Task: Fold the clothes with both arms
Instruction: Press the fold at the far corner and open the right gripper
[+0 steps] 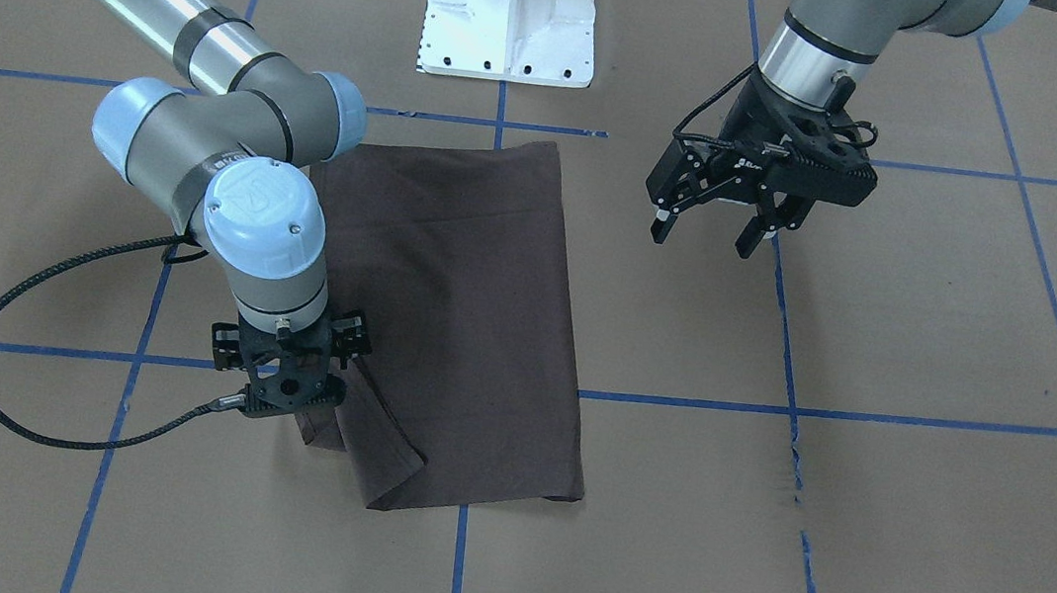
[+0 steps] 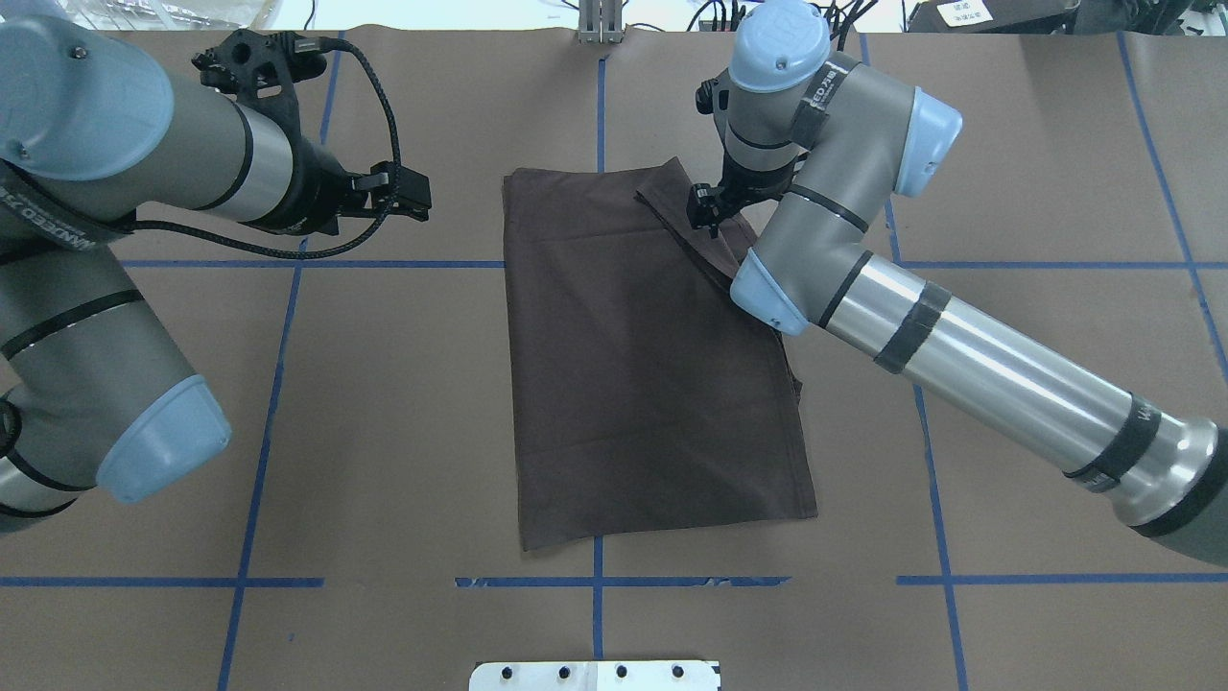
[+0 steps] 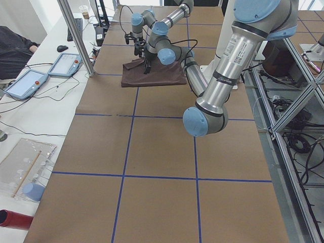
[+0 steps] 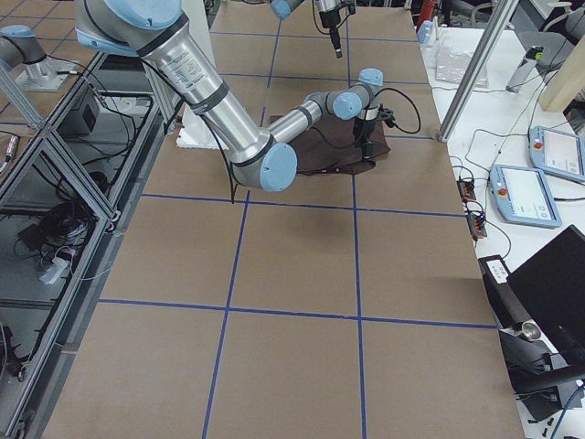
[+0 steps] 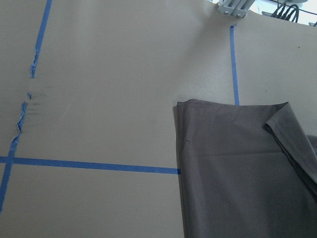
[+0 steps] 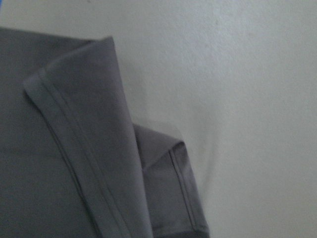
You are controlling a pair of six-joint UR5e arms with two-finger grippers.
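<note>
At the centre of the table (image 2: pixel 384 432), the dark brown T-shirt (image 2: pixel 652 384) lies folded into a flat matte rectangle. Folding looks well advanced, with one stitched-hem flap (image 2: pixel 683 223) turned over at its 1 o'clock corner, overhead view. The right gripper (image 1: pixel 287 388) sits over that flap, open; the left gripper (image 1: pixel 705 235) hangs spread and empty at 10 o'clock.

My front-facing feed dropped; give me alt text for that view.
A folded brown shirt lies flat at centre. The right gripper hovers above its flapped lower-left corner, jaws open; the left gripper hovers open to the right of the shirt, touching nothing.
</note>
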